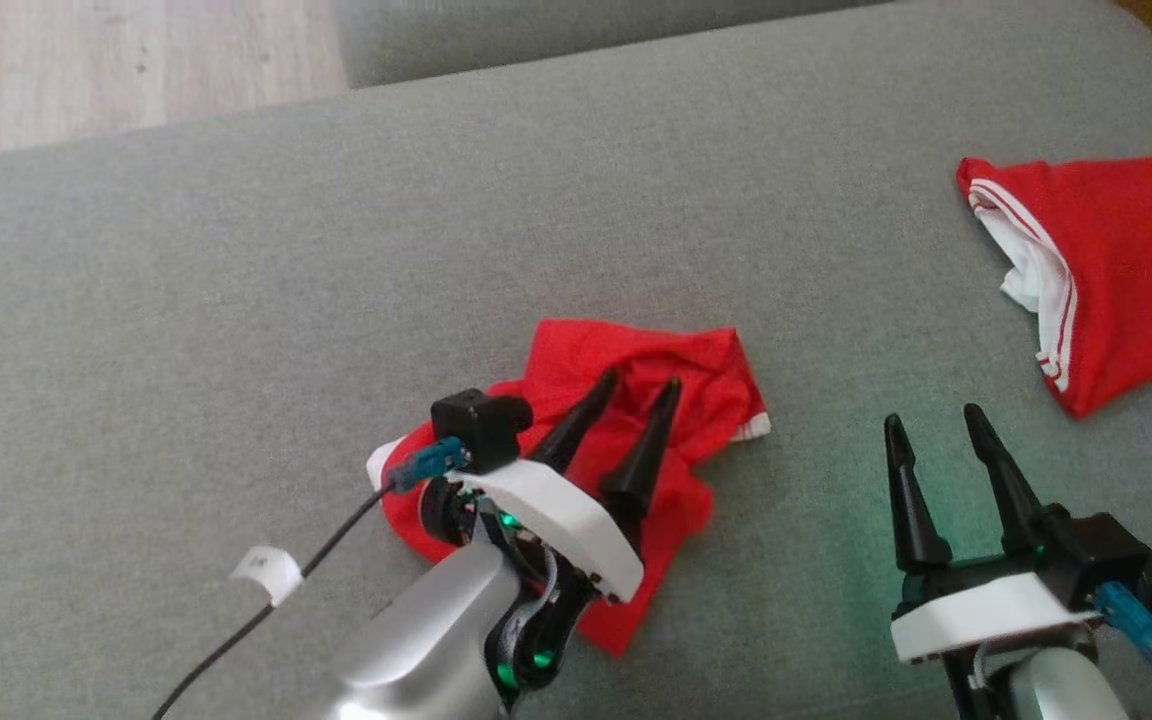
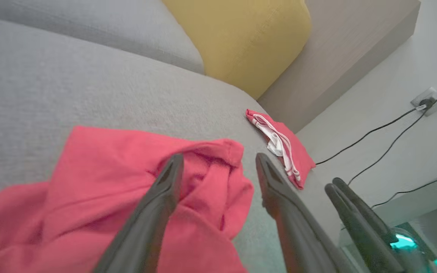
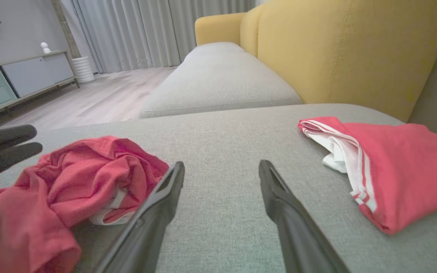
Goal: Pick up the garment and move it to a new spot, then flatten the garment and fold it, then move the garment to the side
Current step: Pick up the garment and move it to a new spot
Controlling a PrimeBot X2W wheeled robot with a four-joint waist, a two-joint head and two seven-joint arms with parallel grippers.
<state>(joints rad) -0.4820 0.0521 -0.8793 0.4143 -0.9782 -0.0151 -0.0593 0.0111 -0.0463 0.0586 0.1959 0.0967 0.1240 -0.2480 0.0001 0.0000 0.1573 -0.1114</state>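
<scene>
Two-handed, hovered, fingers [image 1: 576, 422] spread and empty, left gripper [image 1: 644, 380] over crumpled red garment [image 1: 586, 350]. Risked pinching one layer only, dragging it bunched.

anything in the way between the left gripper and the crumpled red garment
Nothing visible. The left gripper hangs open directly over the crumpled red garment. The folded red garment lies apart, off to the robot's right on the grey cushion.

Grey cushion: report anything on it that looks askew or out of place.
The red garment lies crumpled in a heap beneath the open left gripper, folds bunched and white trim poking out. The other red garment, far right on the cushion, looks folded.
</scene>
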